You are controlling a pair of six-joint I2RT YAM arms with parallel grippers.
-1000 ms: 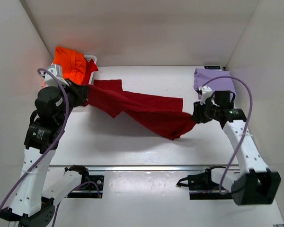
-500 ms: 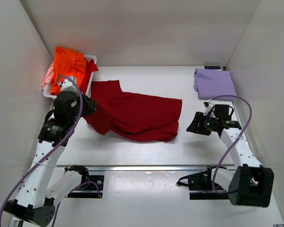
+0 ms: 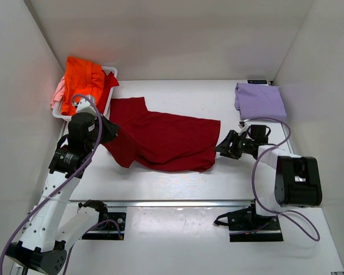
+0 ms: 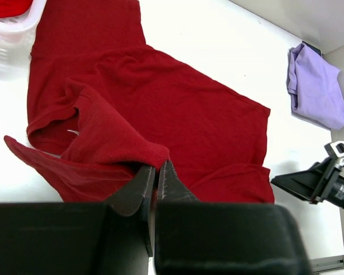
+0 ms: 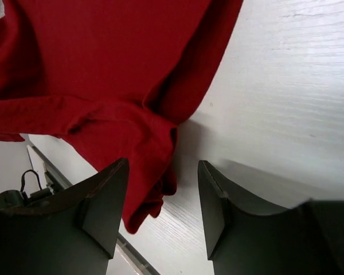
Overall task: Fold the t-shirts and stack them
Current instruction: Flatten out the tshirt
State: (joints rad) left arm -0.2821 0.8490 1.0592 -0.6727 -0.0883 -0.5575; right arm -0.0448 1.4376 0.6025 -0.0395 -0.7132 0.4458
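On the table (image 3: 178,91), left claw (image 4: 156,172) pinches the dark red t-shirt (image 4: 178,109); right claw (image 5: 162,166) stands open beside its hem

Dark red t-shirt (image 3: 166,140): no longer stretched in the air between the two arms; now lies slack on the table (image 3: 160,177), its right end dropped into a rumpled edge.
Right gripper (image 3: 228,144): has let go of the shirt's right corner; jaws now stand apart, low over the table just beside that edge.
Right arm: drawn in and folded, its elbow no longer out at the near right corner.
Left gripper (image 3: 106,130): sunk lower, still beside the basket (image 3: 110,72), lowering its end of the shirt.
Lavender t-shirt (image 3: 260,101): earlier partly covered by the right arm, now fully in view.
Pink t-shirt (image 3: 56,91): uncovered at the basket's left.
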